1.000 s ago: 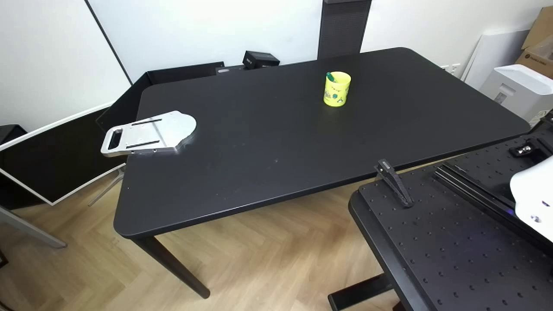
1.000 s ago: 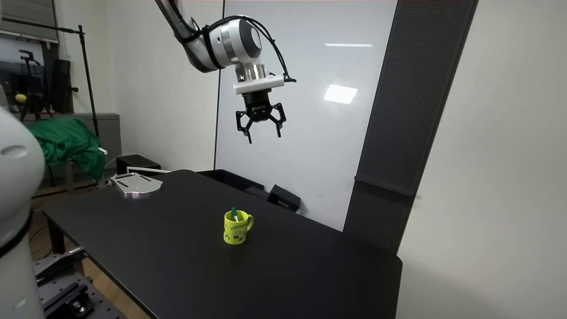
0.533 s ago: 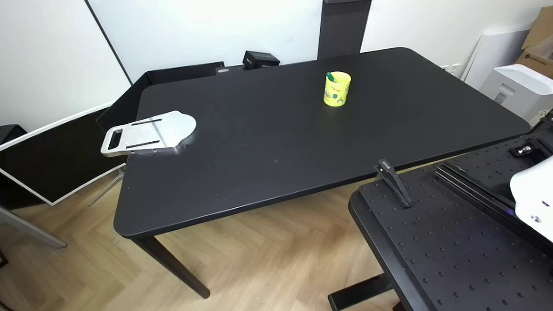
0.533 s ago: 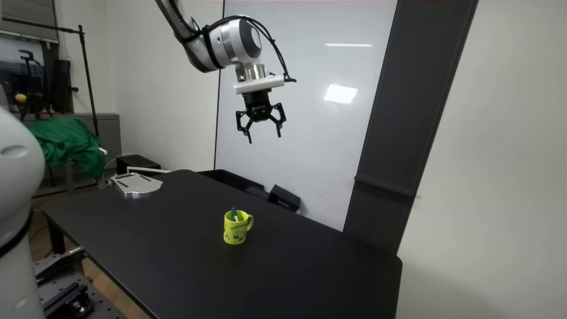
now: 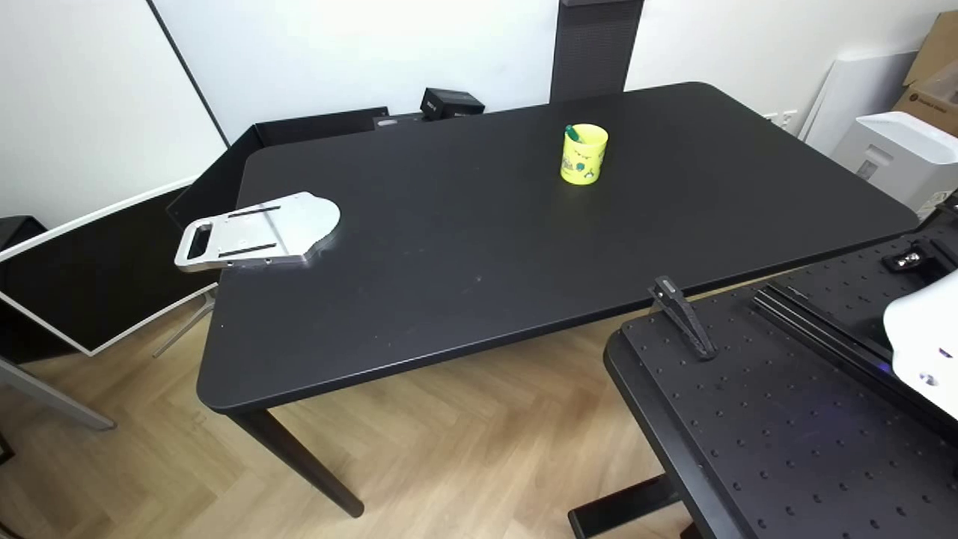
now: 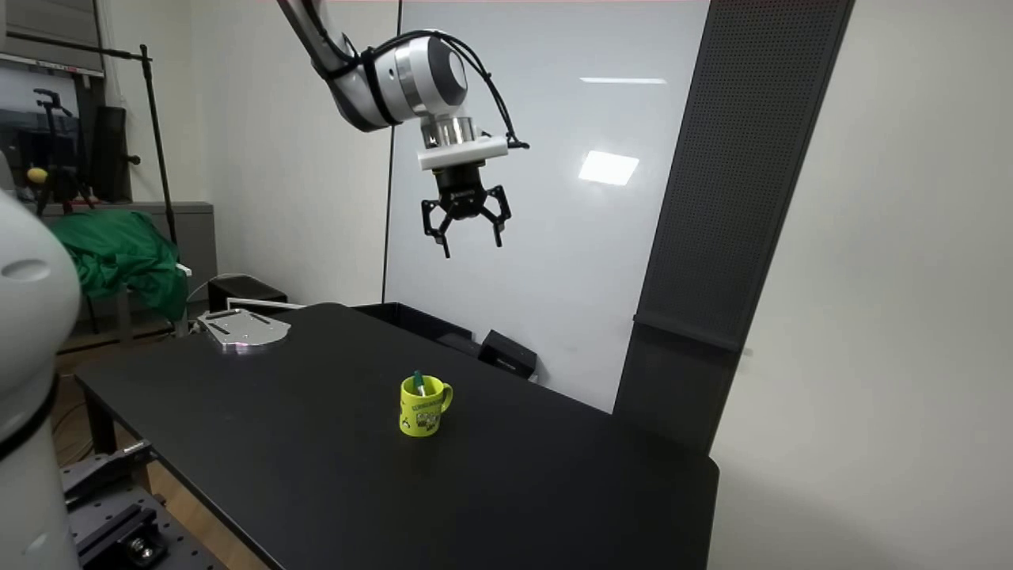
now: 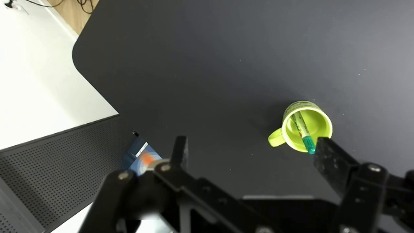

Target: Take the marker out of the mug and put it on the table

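The yellow-green mug stands upright on the black table in both exterior views. The marker leans inside the mug, its green cap end at the rim, in both exterior views. In the wrist view the mug is right of centre, handle to the left, and the marker shows its pale body and green cap. My gripper is open and empty, high above the table. In the wrist view my gripper has its fingers wide apart; the right fingertip overlaps the view just beside the cap.
A silver metal plate lies at one end of the table, jutting past its edge. A black perforated platform with a clamp adjoins the table. A black box sits behind the far edge, near a dark panel.
My gripper has come down very slightly in the exterior view. The mug and the marker have not moved.
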Controlling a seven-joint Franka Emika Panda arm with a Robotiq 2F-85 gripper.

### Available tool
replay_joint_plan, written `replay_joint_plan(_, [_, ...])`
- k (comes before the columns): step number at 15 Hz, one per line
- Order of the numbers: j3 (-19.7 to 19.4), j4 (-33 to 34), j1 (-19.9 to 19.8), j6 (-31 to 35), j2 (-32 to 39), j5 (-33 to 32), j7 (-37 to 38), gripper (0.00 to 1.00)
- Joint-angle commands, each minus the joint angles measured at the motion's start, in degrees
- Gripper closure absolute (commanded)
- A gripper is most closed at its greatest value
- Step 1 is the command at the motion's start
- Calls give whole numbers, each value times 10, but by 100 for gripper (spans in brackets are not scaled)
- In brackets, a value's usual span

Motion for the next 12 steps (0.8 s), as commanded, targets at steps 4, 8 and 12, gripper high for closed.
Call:
replay_joint_plan(4, [-1, 89, 16, -25, 71, -32, 15, 0])
replay_joint_plan(8, [1, 146, 32, -39, 121, -42, 13, 0])
replay_joint_plan(12, [5, 186, 52, -53, 164, -42, 11, 0])
